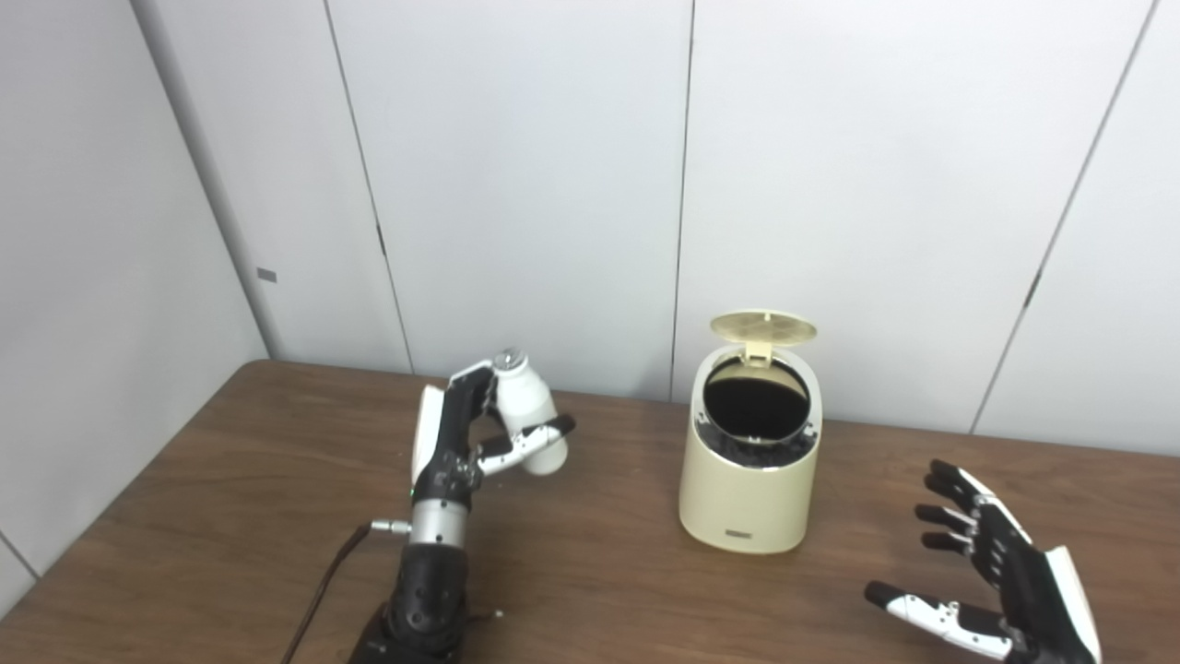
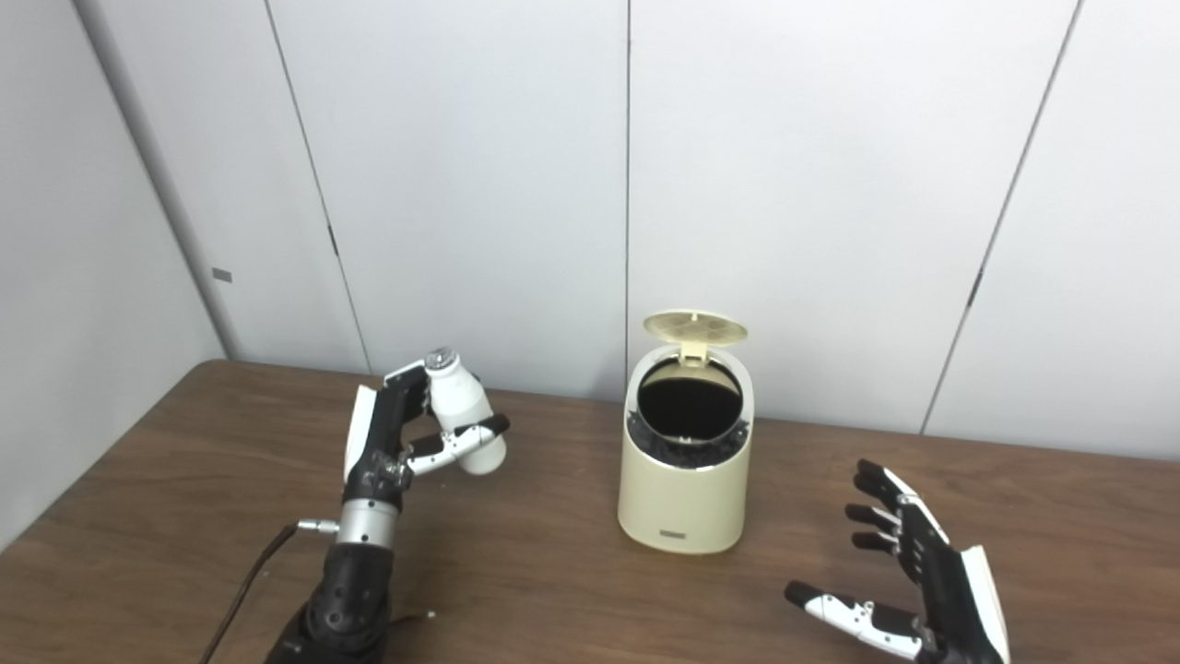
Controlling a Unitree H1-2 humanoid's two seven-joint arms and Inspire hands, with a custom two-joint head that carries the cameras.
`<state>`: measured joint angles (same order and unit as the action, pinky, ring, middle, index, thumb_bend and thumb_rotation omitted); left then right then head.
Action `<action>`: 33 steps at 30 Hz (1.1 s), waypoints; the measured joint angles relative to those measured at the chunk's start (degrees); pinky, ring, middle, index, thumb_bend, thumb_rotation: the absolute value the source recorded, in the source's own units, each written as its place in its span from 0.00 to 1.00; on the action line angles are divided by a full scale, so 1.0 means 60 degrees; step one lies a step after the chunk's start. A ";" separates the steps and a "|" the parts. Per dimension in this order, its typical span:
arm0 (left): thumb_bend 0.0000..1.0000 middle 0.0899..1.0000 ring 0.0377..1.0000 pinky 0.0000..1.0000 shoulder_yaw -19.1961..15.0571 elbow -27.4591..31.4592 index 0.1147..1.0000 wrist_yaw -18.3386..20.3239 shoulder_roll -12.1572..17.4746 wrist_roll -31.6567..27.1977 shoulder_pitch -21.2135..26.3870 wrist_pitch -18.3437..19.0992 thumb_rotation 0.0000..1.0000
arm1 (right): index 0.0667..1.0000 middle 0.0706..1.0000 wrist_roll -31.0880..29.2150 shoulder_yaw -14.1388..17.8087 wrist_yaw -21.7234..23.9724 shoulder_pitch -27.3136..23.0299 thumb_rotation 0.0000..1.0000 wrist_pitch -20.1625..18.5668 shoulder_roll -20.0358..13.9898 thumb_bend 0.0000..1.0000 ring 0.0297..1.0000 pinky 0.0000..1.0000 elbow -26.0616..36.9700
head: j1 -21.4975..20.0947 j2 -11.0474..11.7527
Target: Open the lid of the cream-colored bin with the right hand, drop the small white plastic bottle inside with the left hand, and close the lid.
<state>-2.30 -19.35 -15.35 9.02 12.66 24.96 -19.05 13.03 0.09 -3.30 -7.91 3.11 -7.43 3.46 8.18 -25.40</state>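
Over the desk (image 1: pixel 230 516), left robot hand (image 1: pixel 461 433) grips the bottle (image 1: pixel 527 406); bin (image 1: pixel 749 489) lid (image 1: pixel 763 327) looks fully up, right robot hand (image 1: pixel 991 572) empty, fingers spread. Next: carry it over the opening.

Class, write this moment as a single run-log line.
lid: open | left hand: holding bottle, left of bin, above table | right hand: open, empty | drop: pending

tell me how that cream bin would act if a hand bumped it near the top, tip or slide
The bin looks like light plastic and taller than wide, so a high push would probably tip it rather than slide it. Its raised lid adds weight at the back, likely favouring a backward tip. The smooth table may still let it skid.
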 measured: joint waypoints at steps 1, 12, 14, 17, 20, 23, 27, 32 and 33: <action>0.51 0.44 0.42 0.39 0.0064 0.0166 0.42 0.0082 -0.0048 -0.0032 0.0060 0.0011 0.00 | 0.82 0.84 0.0011 -0.0002 -0.0026 -0.0046 0.07 0.0025 0.0007 0.75 0.75 0.68 -0.0119 | -0.0102 0.0044; 0.51 0.43 0.42 0.39 0.0518 0.0652 0.43 0.0721 -0.0618 -0.0012 0.1109 0.0092 0.00 | 0.82 0.83 0.0310 -0.0074 -0.0355 -0.0174 0.15 0.0478 0.0312 0.77 0.75 0.68 -0.0773 | -0.0542 0.0278; 0.51 0.42 0.42 0.39 0.0589 0.0614 0.43 0.0802 -0.0701 -0.0063 0.1200 -0.0017 0.00 | 0.82 0.83 0.0319 -0.0071 -0.0406 -0.0176 0.16 0.0587 0.0350 0.77 0.75 0.68 -0.0779 | -0.0630 0.0307; 0.51 0.42 0.42 0.39 0.0706 0.0394 0.43 0.1067 -0.0849 -0.0337 0.1304 -0.0348 0.00 | 0.82 0.83 0.0319 -0.0069 -0.0439 -0.0184 0.17 0.0625 0.0358 0.77 0.75 0.69 -0.0798 | -0.0674 0.0322; 0.51 0.43 0.41 0.37 0.0813 0.0127 0.42 0.1194 -0.0966 -0.0381 0.1358 -0.0577 0.00 | 0.81 0.83 0.0338 -0.0071 -0.0492 -0.0187 0.19 0.0633 0.0386 0.77 0.75 0.69 -0.0824 | -0.0718 0.0337; 0.51 0.43 0.41 0.35 0.0893 -0.0104 0.43 0.1188 -0.1064 -0.0366 0.1429 -0.0788 0.00 | 0.82 0.84 0.0335 -0.0068 -0.0516 -0.0189 0.19 0.0636 0.0399 0.77 0.75 0.70 -0.0824 | -0.0762 0.0352; 0.51 0.43 0.41 0.36 0.1071 -0.0308 0.42 0.1161 -0.1145 -0.0387 0.1613 -0.0860 0.00 | 0.82 0.83 0.0333 -0.0067 -0.0525 -0.0189 0.18 0.0640 0.0431 0.77 0.76 0.70 -0.0825 | -0.0806 0.0366; 0.50 0.43 0.41 0.36 0.1243 -0.0427 0.43 0.1067 -0.1328 -0.0755 0.1728 -0.0997 0.00 | 0.82 0.83 0.0343 -0.0068 -0.0539 -0.0189 0.19 0.0651 0.0446 0.77 0.75 0.70 -0.0829 | -0.0835 0.0337; 0.50 0.43 0.41 0.36 0.1261 -0.0490 0.43 0.1034 -0.1387 -0.0817 0.1729 -0.1008 0.00 | 0.82 0.83 0.0348 -0.0068 -0.0555 -0.0190 0.19 0.0668 0.0448 0.77 0.75 0.69 -0.0838 | -0.0864 0.0337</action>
<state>5.27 -22.28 -9.14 0.69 7.76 35.33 -25.09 15.11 -0.32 -6.63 -9.05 7.11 -4.74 -1.56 2.99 -23.38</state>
